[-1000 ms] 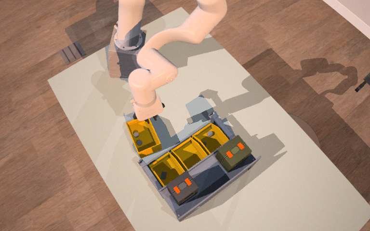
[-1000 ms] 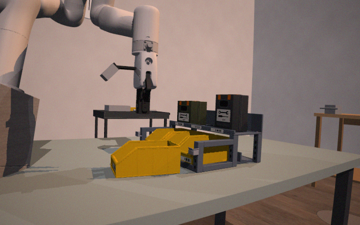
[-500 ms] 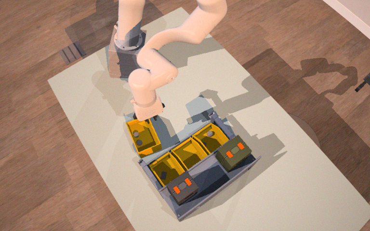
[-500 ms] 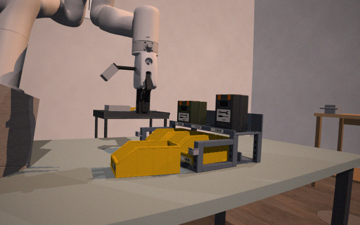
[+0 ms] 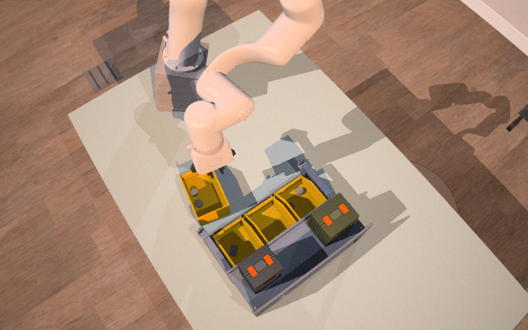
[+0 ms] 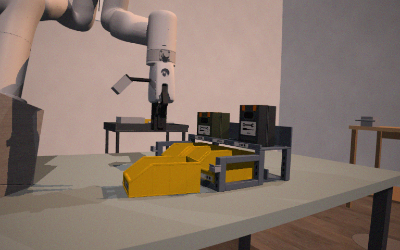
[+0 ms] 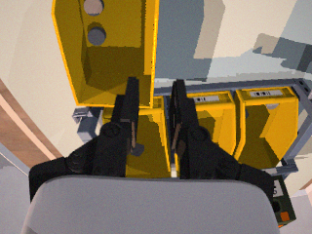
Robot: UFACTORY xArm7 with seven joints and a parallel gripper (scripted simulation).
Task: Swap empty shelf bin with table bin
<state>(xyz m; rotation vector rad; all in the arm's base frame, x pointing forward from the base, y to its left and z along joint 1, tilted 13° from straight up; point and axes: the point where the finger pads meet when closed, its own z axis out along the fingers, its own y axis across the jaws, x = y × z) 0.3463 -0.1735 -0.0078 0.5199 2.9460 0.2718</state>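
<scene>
Gripper (image 5: 211, 174) (image 6: 158, 128) (image 7: 155, 94): partly open, holding nothing, probably set to straddle a bin wall. Loaded bin (image 5: 212, 196) (image 6: 165, 179) (image 7: 114, 63): on table, awaiting its place. Middle bin (image 5: 272, 219) (image 6: 198, 152) (image 7: 219, 117): in shelf (image 5: 319, 181) (image 6: 241, 185) (image 7: 263, 84), apparently empty; shadow limits certainty.

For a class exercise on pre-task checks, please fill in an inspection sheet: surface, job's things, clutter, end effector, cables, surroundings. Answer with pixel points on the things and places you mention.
Surface: pale table top (image 5: 440, 249) (image 6: 295, 203), shadows across it.
Job's things: table bin (image 5: 206, 200) (image 6: 165, 179) (image 7: 114, 63), two round parts inside, stands beside the shelf (image 5: 305, 286) (image 6: 258, 169); middle shelf bin (image 5: 268, 217) shows no parts, its neighbours do.
Clutter: dark case (image 5: 260, 268) (image 6: 256, 125) and green case (image 5: 333, 217) (image 6: 213, 125) on the shelf's upper board.
End effector (image 6: 159, 128) (image 7: 155, 94): partly open, holding nothing, above the bins.
Cables: nothing seen.
Surroundings: wood floor, plain walls, two further tables behind.
</scene>
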